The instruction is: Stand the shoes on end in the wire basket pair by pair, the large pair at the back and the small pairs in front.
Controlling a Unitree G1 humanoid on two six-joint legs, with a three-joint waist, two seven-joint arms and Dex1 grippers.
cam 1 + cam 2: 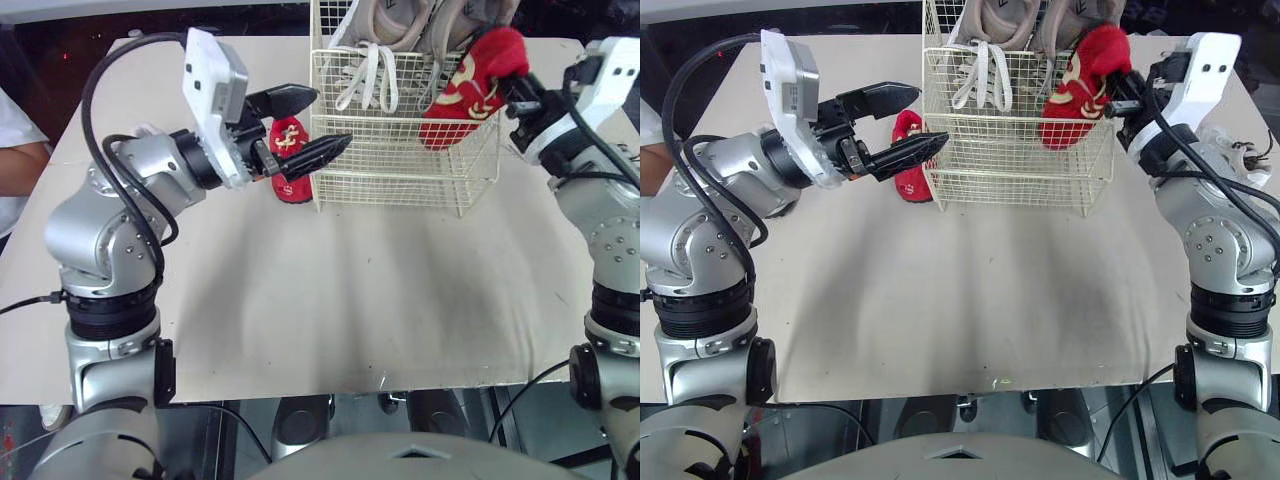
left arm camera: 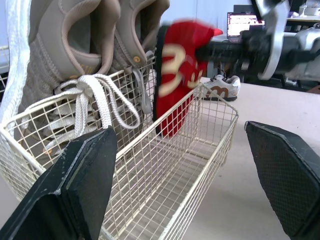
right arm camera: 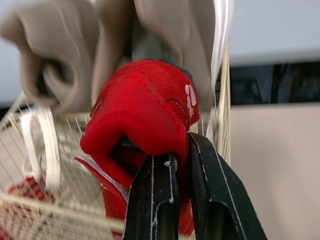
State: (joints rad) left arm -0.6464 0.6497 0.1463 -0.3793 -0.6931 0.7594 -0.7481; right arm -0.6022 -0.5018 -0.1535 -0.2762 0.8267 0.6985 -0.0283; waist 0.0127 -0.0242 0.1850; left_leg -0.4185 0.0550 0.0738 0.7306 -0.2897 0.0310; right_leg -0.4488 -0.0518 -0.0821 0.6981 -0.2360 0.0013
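While over the wire basket (image 1: 400,160), right claw (image 3: 180,156) clamped on a red shoe (image 1: 465,90), left claw (image 1: 326,120) spread wide.

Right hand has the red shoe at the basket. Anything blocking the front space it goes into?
Nothing visible does. The front of the wire basket is bare wire; the beige sneakers stand only at the back. The red shoe in the right hand hangs at the basket's right end.

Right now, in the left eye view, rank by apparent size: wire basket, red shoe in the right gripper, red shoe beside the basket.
1. wire basket
2. held red shoe
3. other red shoe, partly hidden by left gripper, so uncertain
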